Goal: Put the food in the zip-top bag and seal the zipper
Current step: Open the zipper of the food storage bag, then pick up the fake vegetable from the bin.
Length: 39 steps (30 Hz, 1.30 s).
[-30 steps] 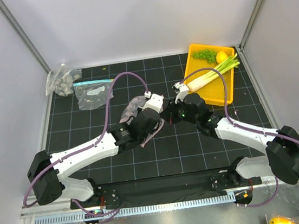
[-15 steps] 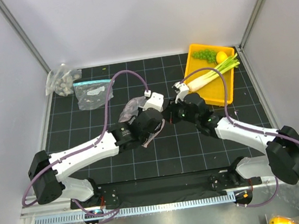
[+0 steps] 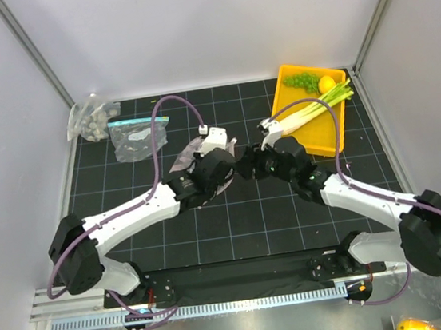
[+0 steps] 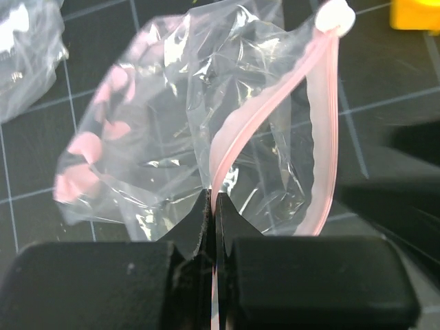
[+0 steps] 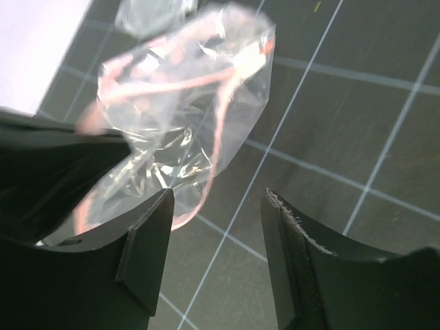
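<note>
- Closure is noted at the left gripper (image 4: 212,201): its jaws are pinched on the zipper (image 4: 265,110) of the zip-top bag (image 4: 165,130).
- The right gripper (image 5: 216,206) is seen with jaws parted and nothing clamped. The bag's crumpled mouth lies just beyond its fingertips.
- The bag is found mid-table (image 3: 292,221), between the two wrists.
- The leek (image 3: 310,110), lemon (image 3: 326,83) and grapes (image 3: 300,81) are lodged in the yellow tray (image 3: 320,135) at the far right, apart from the bag.
</note>
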Available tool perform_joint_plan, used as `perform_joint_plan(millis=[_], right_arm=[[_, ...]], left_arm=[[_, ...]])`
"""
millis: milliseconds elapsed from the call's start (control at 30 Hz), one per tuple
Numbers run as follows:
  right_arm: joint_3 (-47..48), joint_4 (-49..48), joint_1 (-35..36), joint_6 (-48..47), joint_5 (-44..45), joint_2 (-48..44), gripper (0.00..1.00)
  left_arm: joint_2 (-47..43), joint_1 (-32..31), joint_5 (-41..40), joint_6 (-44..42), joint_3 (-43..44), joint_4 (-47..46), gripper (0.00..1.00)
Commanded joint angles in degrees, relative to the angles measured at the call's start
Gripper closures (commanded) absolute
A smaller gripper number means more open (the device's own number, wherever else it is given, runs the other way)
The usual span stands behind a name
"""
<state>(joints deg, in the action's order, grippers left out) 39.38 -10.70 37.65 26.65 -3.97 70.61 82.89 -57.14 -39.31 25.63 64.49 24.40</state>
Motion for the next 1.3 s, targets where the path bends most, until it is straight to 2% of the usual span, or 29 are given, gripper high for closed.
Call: perform_joint_plan(millis=[0,167,300,367,400,567,900,1067,1267], right_arm=[[-0.7,-0.5,-0.2,-1.3,6.9,-4.7,0.39],[-2.3,0.1,-0.3,-0.7,11.6,-8.7,0.37],[-0.1,5.5,-2.0,0.1,21.9,-9.4,0.37],[1.4,8.3,-3.7,1.0,26.6,-7.8,0.30],[3.6,10.0,-7.4,3.5,29.6,-6.3,0.25],[6.7,10.3,-15.8,12.3,31.3,0.7,0.01],[22.4,15.2,-27.4,25.3,39.4,19.5,0.00],[31.8,16.7,-31.8,27.5,39.4,31.7,0.00],[42.8,17.0,-35.9,29.3,35.1,44.4,0.00]], left_arm=[[2.1,3.2,3.2,3.8,1.6,-1.1,1.00],[3.9,4.6,3.0,6.8,1.8,-0.7,1.00],[3.9,5.3,4.2,8.2,1.9,-0.2,0.99],[3.8,5.3,4.2,8.9,1.7,-0.4,1.00],[3.3,5.3,4.1,9.3,1.3,-0.7,1.00],[1.4,5.3,3.5,10.4,-0.5,-2.3,1.00],[-1.2,5.3,5.8,13.3,-3.2,-4.6,1.00],[-2.7,5.3,8.2,16.8,-3.9,-4.4,1.00],[-4.8,5.0,2.2,22.8,-4.5,-1.3,0.99]])
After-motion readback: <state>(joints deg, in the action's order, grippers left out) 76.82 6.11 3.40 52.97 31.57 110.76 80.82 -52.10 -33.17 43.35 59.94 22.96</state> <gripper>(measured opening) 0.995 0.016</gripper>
